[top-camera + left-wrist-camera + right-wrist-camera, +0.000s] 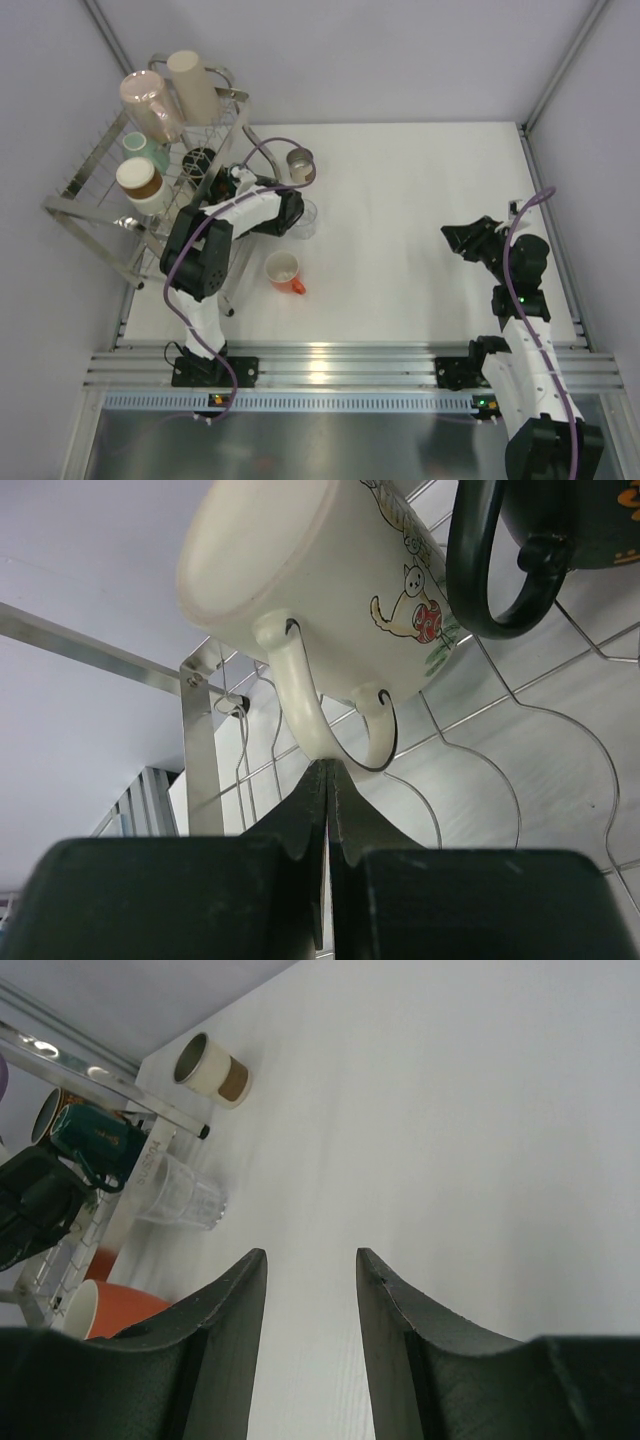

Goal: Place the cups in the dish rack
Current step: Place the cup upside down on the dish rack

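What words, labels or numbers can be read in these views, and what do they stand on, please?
No text can be read for certain.
Dish rack post: stamped lettering, too blurred to read.
Dark teal mug: small pale print, too small to read.
Beige mug: cartoon picture only, no legible words.

The cream ceramic mug (290, 570) carries a cartoon print in red and green; the glossy black-handled mug (570, 520) shows orange marks.
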Tool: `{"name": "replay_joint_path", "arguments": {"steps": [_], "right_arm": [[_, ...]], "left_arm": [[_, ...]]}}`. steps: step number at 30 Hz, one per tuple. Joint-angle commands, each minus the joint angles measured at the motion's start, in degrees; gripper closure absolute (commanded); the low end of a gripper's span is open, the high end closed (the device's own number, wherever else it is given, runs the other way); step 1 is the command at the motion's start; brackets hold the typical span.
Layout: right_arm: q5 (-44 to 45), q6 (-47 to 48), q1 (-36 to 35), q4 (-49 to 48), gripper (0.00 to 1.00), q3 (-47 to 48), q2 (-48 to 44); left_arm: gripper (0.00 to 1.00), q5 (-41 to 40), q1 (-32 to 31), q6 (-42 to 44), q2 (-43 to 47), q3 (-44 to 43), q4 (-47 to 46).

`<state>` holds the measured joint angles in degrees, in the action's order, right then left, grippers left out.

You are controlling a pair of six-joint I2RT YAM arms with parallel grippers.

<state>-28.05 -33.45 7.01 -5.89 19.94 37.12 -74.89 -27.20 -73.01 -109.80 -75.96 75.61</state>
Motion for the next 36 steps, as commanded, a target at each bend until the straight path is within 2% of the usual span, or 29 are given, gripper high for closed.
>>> {"name": "replay_joint_path", "arguments": {"steps": [1, 17, 28, 36], "right_arm": [[0.81, 1.11, 0.73, -0.70, 0.58, 1.41, -0.65], [0.98, 1.02, 0.73, -0.96, 0.58, 2.20, 0.49], [1.16, 0.84, 0.73, -0.61, 0.58, 2.99, 0.67], [1.33, 0.32, 0.73, -1.23, 0.59, 2.99, 0.67]], "left_arm": [[1.00, -3.50, 1.01, 1.38, -0.41, -2.87, 5.42], [1.00, -4.29, 3.12, 0.06, -2.00, -1.56, 5.42], [1.00, -4.47, 3.82, 2.35, -2.53, -4.37, 5.51], [1.00, -2.81, -1.18, 4.98, -4.11, -8.40, 5.51]]}}
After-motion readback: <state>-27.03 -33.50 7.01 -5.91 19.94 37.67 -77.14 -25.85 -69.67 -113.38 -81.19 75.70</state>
